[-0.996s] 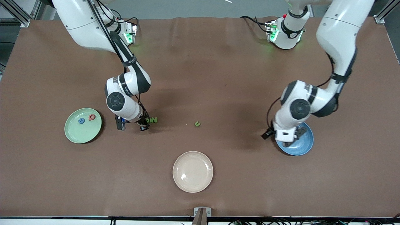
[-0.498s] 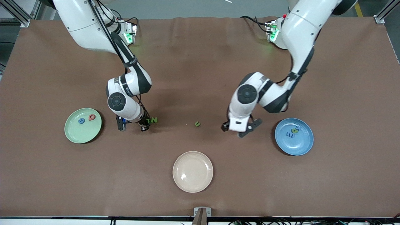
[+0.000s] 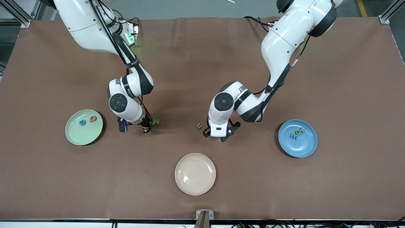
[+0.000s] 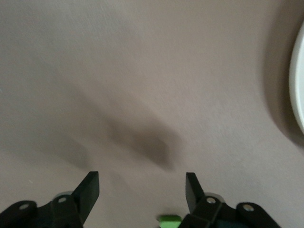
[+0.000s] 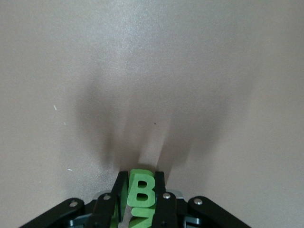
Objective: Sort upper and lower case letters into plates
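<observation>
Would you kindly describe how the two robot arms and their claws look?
Both arms have glossy white shells with black joint bands and round dark grey caps at the wrist. A thin black cable runs along each. The left claw and right claw have slim black fingers on a black body with small silver screws.

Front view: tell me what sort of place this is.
Probably a robotics lab bench for recording manipulation. Two white arms are bolted along one edge of a brown-covered table, aluminium framing stands at its corners, and foam letters lie on and between the green plate and blue plate.

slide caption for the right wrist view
Right gripper shut on a green letter B over the brown table.
</observation>
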